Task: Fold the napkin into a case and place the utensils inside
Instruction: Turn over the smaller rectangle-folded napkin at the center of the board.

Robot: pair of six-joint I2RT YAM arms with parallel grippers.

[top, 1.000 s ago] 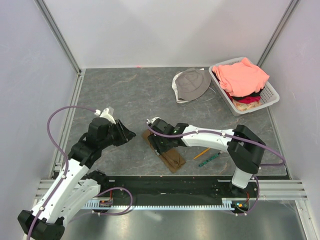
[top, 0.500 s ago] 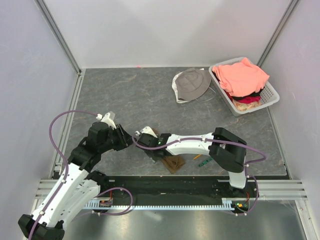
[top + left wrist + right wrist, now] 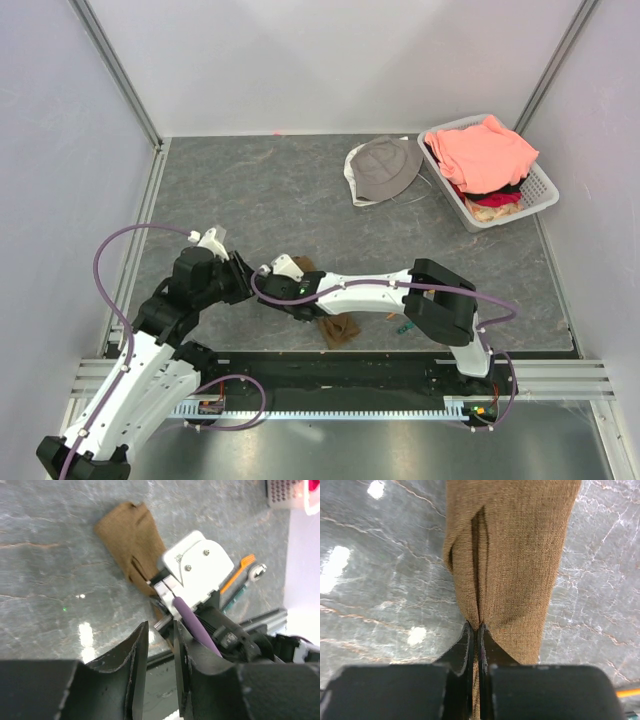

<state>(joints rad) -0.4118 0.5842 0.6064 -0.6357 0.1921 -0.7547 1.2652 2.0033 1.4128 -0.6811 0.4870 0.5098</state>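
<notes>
The brown napkin lies as a narrow folded strip on the grey table, seen also in the left wrist view and filling the right wrist view. My right gripper is shut on a raised fold of the napkin near its middle; from above the right gripper sits over the strip. My left gripper hovers just left of it with a narrow gap between its jaws and nothing in them; from above the left gripper nearly touches the right wrist. The orange fork and green patterned utensil lie right of the napkin.
A grey bucket hat lies at the back. A white basket with salmon-pink clothes stands at the back right. The metal rail runs along the near edge. The right arm stretches across the utensils.
The right arm tilted left over the napkin and its jaws closed on a fold. The left gripper drifted slightly toward the near edge. The napkin's near end bunched up.
</notes>
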